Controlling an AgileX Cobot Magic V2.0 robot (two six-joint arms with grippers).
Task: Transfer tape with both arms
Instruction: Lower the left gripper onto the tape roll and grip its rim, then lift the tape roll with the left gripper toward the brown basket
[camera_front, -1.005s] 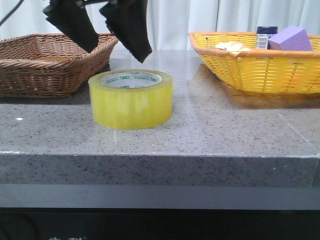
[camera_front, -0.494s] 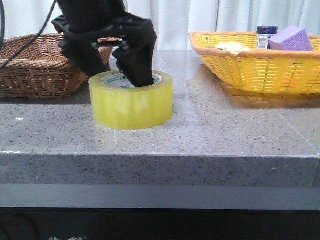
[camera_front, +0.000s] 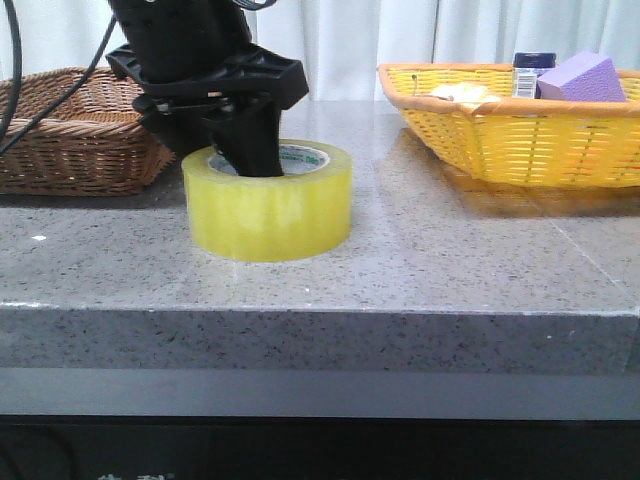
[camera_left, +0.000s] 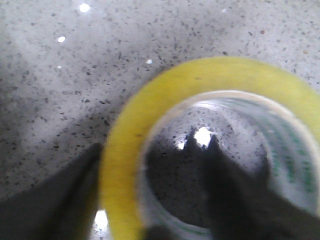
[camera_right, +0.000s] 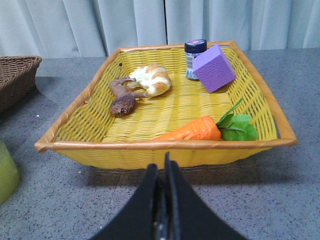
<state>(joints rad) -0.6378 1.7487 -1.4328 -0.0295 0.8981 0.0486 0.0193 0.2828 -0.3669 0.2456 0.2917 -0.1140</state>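
Your left gripper is straddling the wall of the wide roll of translucent yellow packing tape, one finger inside the core, one outside; can't tell if it's actually pinching. The roll sits on the speckled grey stone counter. Your right gripper has its fingers pressed together, holding nothing, facing the yellow woven basket.

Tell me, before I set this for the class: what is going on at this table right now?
The left gripper has come down over the tape, which stands on the stone table. One finger is inside the roll's core and the other outside its wall, not yet clamped. The right gripper is shut and empty, waiting near the yellow basket of toy food.
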